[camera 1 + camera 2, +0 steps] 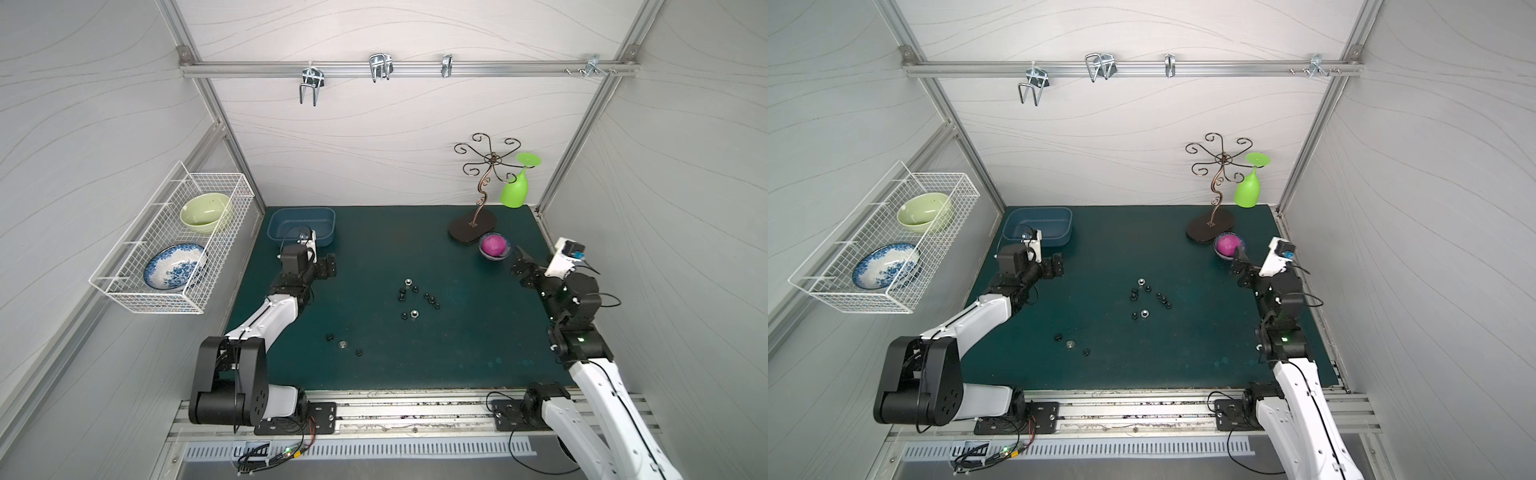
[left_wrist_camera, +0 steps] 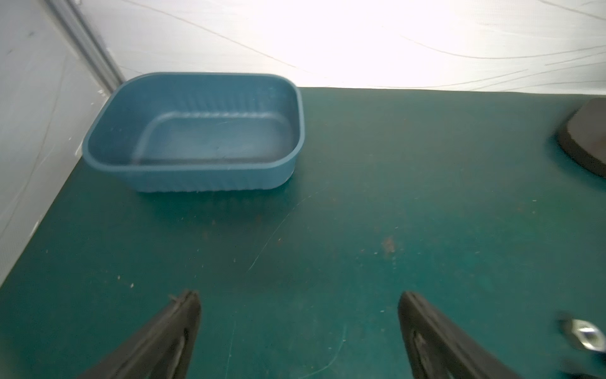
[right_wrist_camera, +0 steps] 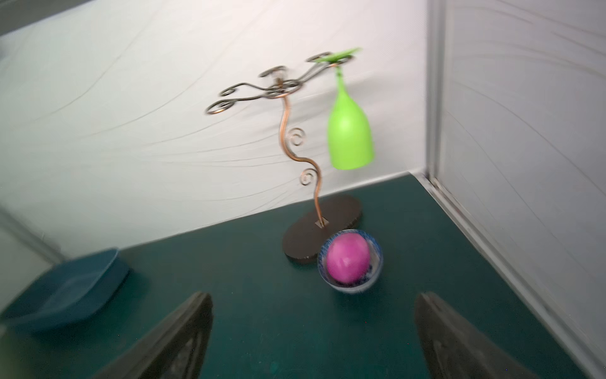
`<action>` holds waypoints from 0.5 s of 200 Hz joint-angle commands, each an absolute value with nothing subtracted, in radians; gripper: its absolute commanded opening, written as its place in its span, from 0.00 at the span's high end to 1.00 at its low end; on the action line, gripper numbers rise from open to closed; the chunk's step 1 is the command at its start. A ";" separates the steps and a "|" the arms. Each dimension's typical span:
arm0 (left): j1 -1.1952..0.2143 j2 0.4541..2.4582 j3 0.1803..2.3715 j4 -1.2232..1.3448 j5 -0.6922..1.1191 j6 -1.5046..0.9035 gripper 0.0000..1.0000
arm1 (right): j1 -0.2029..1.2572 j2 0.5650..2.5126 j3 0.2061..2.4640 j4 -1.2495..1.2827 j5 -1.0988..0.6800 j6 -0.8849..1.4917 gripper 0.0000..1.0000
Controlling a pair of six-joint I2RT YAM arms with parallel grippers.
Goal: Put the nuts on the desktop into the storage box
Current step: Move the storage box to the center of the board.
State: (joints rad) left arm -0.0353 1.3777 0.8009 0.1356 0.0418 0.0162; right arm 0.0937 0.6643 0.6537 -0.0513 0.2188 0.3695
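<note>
Several small nuts (image 1: 415,297) (image 1: 1148,297), mostly black with a few silver, lie in a loose cluster mid-desktop (image 1: 457,353). Three more nuts (image 1: 343,344) (image 1: 1070,344) lie nearer the front left. The blue-grey storage box (image 1: 291,218) (image 1: 1038,220) (image 2: 196,131) (image 3: 65,288) sits in the back left corner, with nothing showing inside. My left gripper (image 1: 327,266) (image 1: 1055,266) (image 2: 300,295) hovers open just in front of the box, holding nothing. A silver nut (image 2: 587,334) shows at its side. My right gripper (image 1: 519,259) (image 1: 1239,259) (image 3: 314,297) is open and empty at the right.
A small bowl with a magenta ball (image 1: 494,246) (image 3: 349,259) sits just ahead of the right gripper. Behind it stands a wire stand (image 1: 482,195) with a green glass (image 1: 515,189) hanging from it. A white wire basket (image 1: 153,301) with dishes hangs on the left wall.
</note>
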 commanded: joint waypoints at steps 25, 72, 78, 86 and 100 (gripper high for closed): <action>-0.068 1.515 1.177 -0.373 0.135 0.076 0.01 | 0.074 0.622 0.790 -0.581 0.406 0.635 0.01; -0.065 1.748 1.482 -0.541 0.060 0.108 0.01 | 0.141 0.668 0.820 -0.547 0.213 0.450 0.01; -0.062 1.775 1.517 -0.560 0.060 0.116 0.01 | 0.157 0.679 0.831 -0.555 0.203 0.431 0.01; -0.057 1.815 1.557 -0.580 0.080 0.131 0.01 | 0.185 0.689 0.841 -0.559 0.197 0.406 0.01; -0.057 1.882 1.622 -0.603 0.094 0.145 0.01 | 0.240 0.699 0.850 -0.570 0.215 0.367 0.01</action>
State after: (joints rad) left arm -0.0639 1.7905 1.5066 -0.4961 0.0868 0.1013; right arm 0.1703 0.6830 0.8135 -0.5289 0.2443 0.4648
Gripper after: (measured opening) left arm 0.986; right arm 0.989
